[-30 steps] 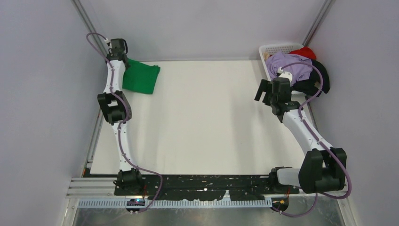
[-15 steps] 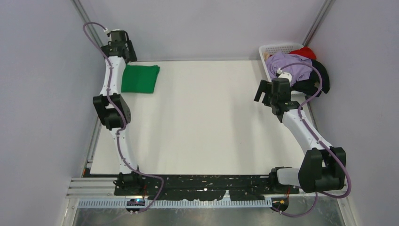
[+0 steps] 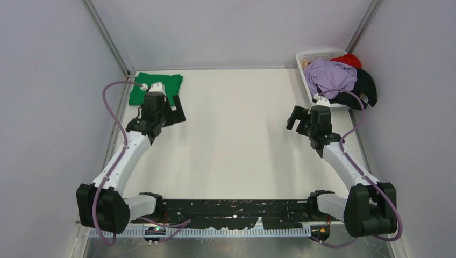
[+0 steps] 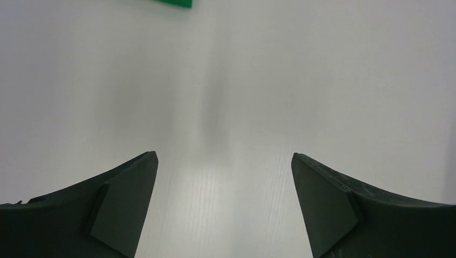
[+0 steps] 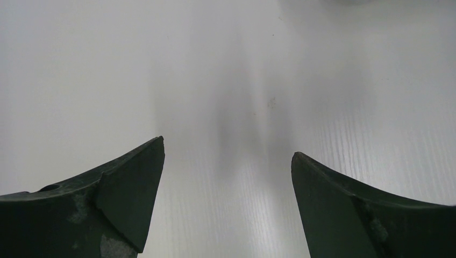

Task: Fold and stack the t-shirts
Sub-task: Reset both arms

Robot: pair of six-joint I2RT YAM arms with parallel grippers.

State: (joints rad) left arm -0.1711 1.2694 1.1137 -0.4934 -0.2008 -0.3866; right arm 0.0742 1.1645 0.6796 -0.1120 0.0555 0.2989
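A bright green t-shirt (image 3: 171,81) lies folded flat at the table's far left corner; only a corner of this t-shirt (image 4: 173,2) shows at the top edge of the left wrist view. My left gripper (image 3: 177,111) hovers just in front of it, open, with only bare table between its fingers (image 4: 224,161). A lilac t-shirt (image 3: 330,75) is heaped over a black one (image 3: 367,88) and a red one (image 3: 349,58) at the far right. My right gripper (image 3: 297,121) is open near them, over bare table (image 5: 227,156).
The heaped shirts spill out of a white lattice basket (image 3: 314,54) at the far right corner. Grey walls close in the table on three sides. The white table top (image 3: 236,134) stretches between the two arms.
My left gripper has opened, let go of the green t-shirt and pulled back from the far corner toward the near side. The right gripper has shifted slightly nearer.
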